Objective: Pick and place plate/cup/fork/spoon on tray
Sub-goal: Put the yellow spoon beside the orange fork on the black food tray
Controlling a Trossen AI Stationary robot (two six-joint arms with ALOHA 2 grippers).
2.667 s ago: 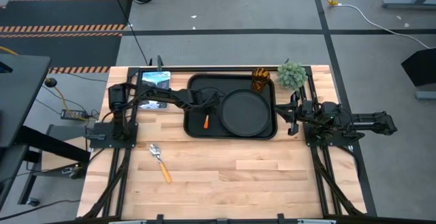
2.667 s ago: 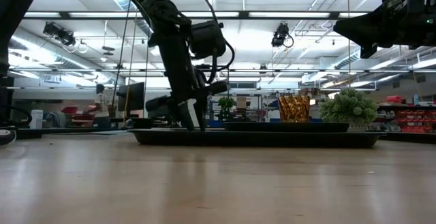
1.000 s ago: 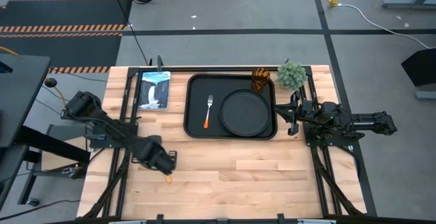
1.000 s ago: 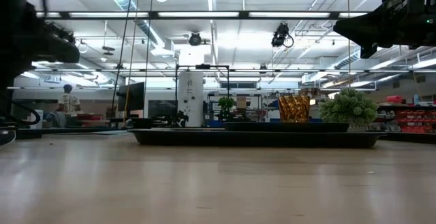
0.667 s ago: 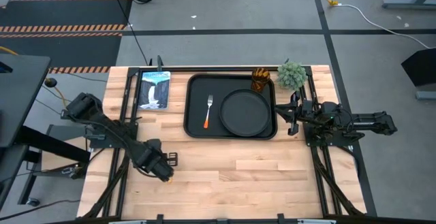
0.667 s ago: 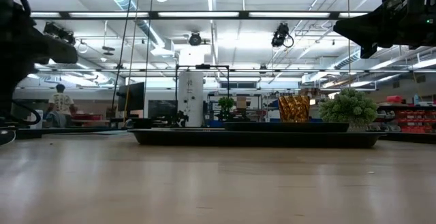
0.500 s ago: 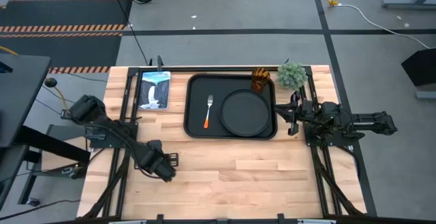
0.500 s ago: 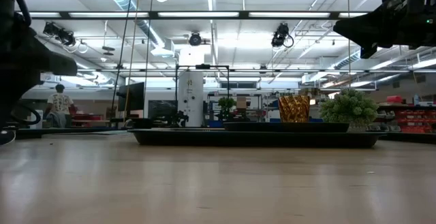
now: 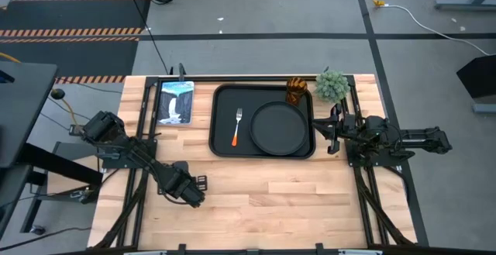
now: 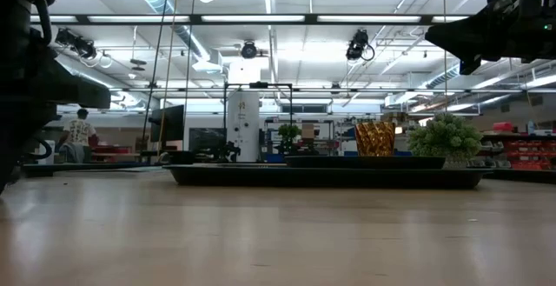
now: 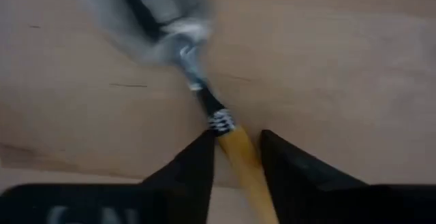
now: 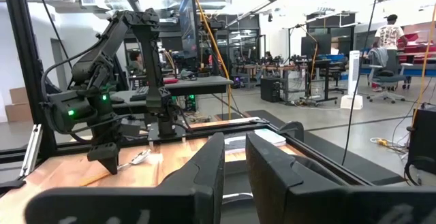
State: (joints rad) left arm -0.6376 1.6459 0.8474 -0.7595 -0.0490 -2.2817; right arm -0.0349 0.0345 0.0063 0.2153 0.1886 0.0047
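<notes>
The spoon [image 11: 235, 152], with a silver bowl and a yellow handle, lies at the table's near left. My left gripper [image 9: 191, 190] stands over it and hides it in the high view. It is shut on the spoon's handle in the left wrist view [image 11: 237, 139]. The black tray [image 9: 215, 119] holds the round black plate [image 9: 280, 127] and the fork [image 9: 236, 127]. The amber cup [image 9: 297, 90] stands at the tray's far right corner. My right gripper [image 9: 329, 135] waits by the tray's right side, its fingers a narrow gap apart, holding nothing. My left gripper has the spoon's yellow handle [image 11: 230, 142], close to where it joins the metal neck, pinched between its two fingers. The fingers come from above, pointing down, and lie across the handle. The silver bowl [image 11: 163, 20] sticks out beyond the fingers, low over the wood.
A fuzzy green plant ball [image 9: 332, 86] sits at the far right corner beside the cup. A blue-white packet [image 9: 175, 101] lies left of the tray. Bare wood [image 9: 294, 193] stretches along the near side. People move in the room behind the table.
My left gripper has come down over the spoon, shifting toward the table's near and left edges. The handle end that stuck out from under it a second ago is now covered in the high view.
</notes>
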